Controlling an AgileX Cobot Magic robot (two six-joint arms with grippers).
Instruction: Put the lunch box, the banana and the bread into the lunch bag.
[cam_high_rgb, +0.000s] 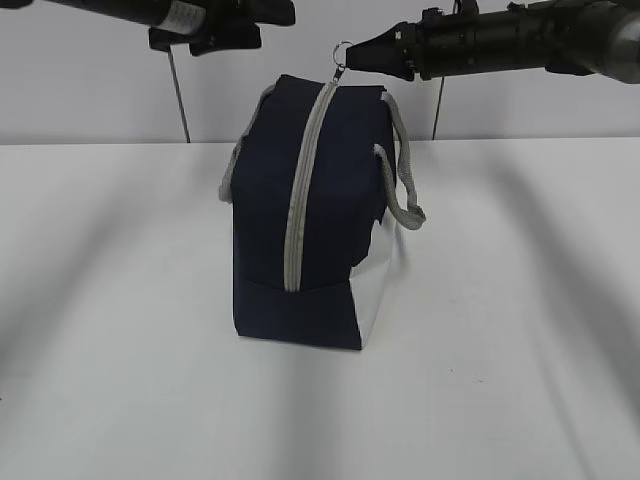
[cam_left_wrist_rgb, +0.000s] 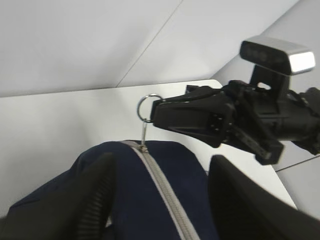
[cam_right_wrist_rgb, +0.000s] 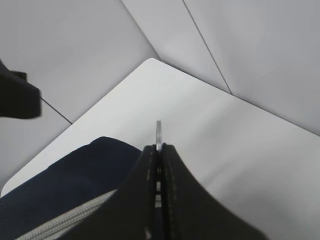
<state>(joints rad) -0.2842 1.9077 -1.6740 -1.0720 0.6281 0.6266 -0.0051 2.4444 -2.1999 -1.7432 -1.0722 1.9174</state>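
Pinching the metal ring pull (cam_left_wrist_rgb: 144, 108) of the zipper, your right end effector (cam_left_wrist_rgb: 159, 114) has its two fingers pressed flat together on the ring, and in the right wrist view you can see the ring's thin edge poking up just past the closed tips (cam_right_wrist_rgb: 159, 150). In the exterior view that same end effector (cam_high_rgb: 362, 57) comes in from the right at the top of the lunch bag (cam_high_rgb: 320, 220), with the ring standing just above the bag's upper far end. Your left end effector (cam_left_wrist_rgb: 160, 200) sits above the bag's top with its fingers (cam_left_wrist_rgb: 97, 195) spread apart, one on either side of the grey zipper (cam_left_wrist_rgb: 165, 192), and nothing is between them; the fingers do not touch the fabric. In the exterior view the left arm's dark body (cam_high_rgb: 200, 20) shows along the upper left edge, and its open tips show just above and left of the bag's top. The lunch bag stands upright near the middle of the white surface (cam_high_rgb: 520, 330), navy with a white side panel (cam_high_rgb: 375, 290) at the lower right and grey webbing handles (cam_high_rgb: 405, 180) hanging down on each side. The zipper (cam_high_rgb: 300, 200) runs closed from the top of the bag down its front face. You cannot see the lunch box, the banana or the bread in any view.
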